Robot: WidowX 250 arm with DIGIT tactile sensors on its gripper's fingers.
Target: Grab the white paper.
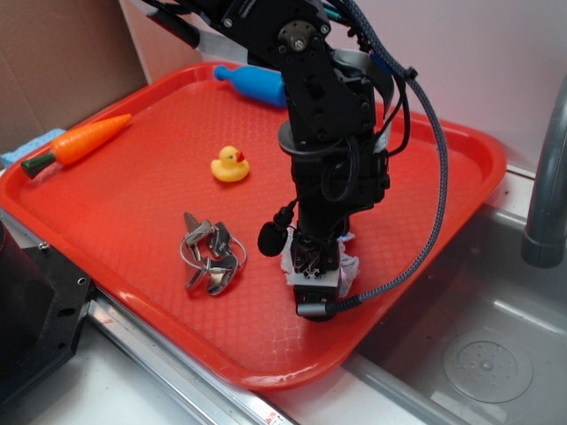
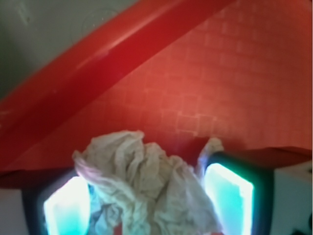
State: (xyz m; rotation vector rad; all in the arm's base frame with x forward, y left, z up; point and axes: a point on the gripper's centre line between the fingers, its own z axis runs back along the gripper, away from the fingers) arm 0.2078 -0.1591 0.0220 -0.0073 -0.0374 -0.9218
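**Crumpled paper sits between the pincer's fingers on the red tray**

The crumpled off-white wad of tissue-like paper point(image 2: 146, 186) lies on the red plastic tray point(image 1: 106, 221), toward the tray's near right part, close to the rim beside the metal sink point(image 1: 496, 336). In the wrist view it fills the gap between the two fingers point(image 2: 227, 196) of the black pincer point(image 1: 312, 276), its folds bulging forward past them and one small tip standing up by the right-hand finger. The fingers stand apart with the wad between them; whether they press on it or merely flank it cannot be told. The wad is a lump without a clear long axis (it looks slightly wider across the gap than deep), so no pointing direction can be given.

From the exterior view only small white edges of the paper show at either side of the pincer; the arm hides the rest.

Also on the tray: a bunch of silver keys on a ring point(image 1: 211, 255), just left of the pincer and apart from it; a small yellow rubber duck point(image 1: 230, 165) near the middle; an orange toy carrot with a green end point(image 1: 78, 143) lying over the left rim; and a blue plastic object point(image 1: 252, 84) at the far side, partly hidden by the arm.
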